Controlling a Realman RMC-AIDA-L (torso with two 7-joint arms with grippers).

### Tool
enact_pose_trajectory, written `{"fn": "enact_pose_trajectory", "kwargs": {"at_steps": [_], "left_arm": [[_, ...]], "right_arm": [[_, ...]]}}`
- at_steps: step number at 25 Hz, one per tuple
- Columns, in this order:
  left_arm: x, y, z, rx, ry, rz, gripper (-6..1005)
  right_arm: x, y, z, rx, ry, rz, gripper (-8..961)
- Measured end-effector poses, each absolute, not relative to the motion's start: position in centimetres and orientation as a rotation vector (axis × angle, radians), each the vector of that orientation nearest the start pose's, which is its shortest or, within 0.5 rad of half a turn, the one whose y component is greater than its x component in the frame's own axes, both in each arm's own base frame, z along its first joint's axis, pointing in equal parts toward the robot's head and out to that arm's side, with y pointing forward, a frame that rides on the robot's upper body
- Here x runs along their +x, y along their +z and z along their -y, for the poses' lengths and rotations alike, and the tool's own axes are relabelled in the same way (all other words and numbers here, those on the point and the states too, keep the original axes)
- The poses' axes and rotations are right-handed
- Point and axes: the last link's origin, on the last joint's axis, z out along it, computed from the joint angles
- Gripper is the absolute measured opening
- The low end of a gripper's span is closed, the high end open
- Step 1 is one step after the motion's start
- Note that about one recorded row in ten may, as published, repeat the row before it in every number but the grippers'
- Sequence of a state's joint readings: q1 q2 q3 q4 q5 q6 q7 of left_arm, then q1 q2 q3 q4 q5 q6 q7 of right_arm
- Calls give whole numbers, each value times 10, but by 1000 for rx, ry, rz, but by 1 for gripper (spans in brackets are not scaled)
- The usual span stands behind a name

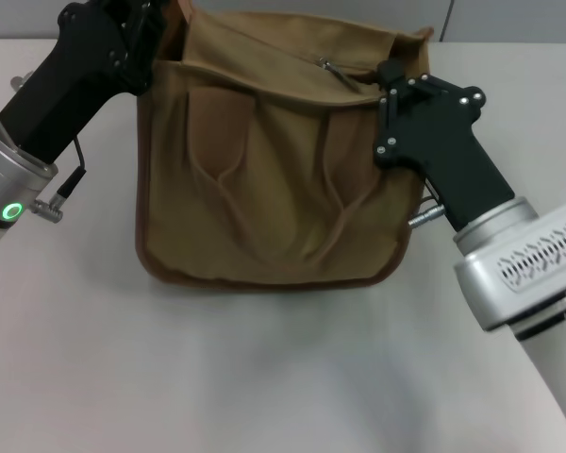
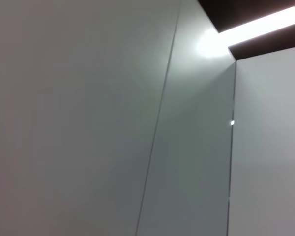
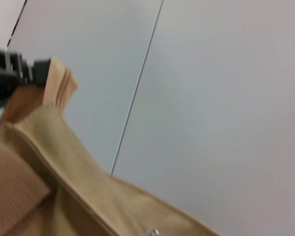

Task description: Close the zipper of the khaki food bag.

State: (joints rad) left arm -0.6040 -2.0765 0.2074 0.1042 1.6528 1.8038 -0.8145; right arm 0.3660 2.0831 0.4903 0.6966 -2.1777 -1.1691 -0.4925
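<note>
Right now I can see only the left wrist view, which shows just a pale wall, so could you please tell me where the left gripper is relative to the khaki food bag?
Observer: In the head view the left gripper is at the far top left corner of the khaki food bag.
Operator: Thank you. Where is the zipper's slider?
Observer: The silver pull tab lies on the top flap, toward the bag's right end.
Operator: And the right arm?
Observer: The right gripper is at the bag's top right edge, just beside that pull tab.
</note>
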Motion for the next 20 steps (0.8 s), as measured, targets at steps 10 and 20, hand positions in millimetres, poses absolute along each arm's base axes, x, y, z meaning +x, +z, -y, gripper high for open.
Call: {"fn": "enact_pose_trajectory", "kwargs": {"at_steps": [10, 20], "left_arm": [[-216, 8, -325, -2024, -1587, 319, 24], [-219, 7, -323, -2030, -1578, 331, 24]], "right_arm": [[183, -70, -261, -1708, 921, -176, 119], [169, -45, -270, -1807, 917, -222, 245]]}}
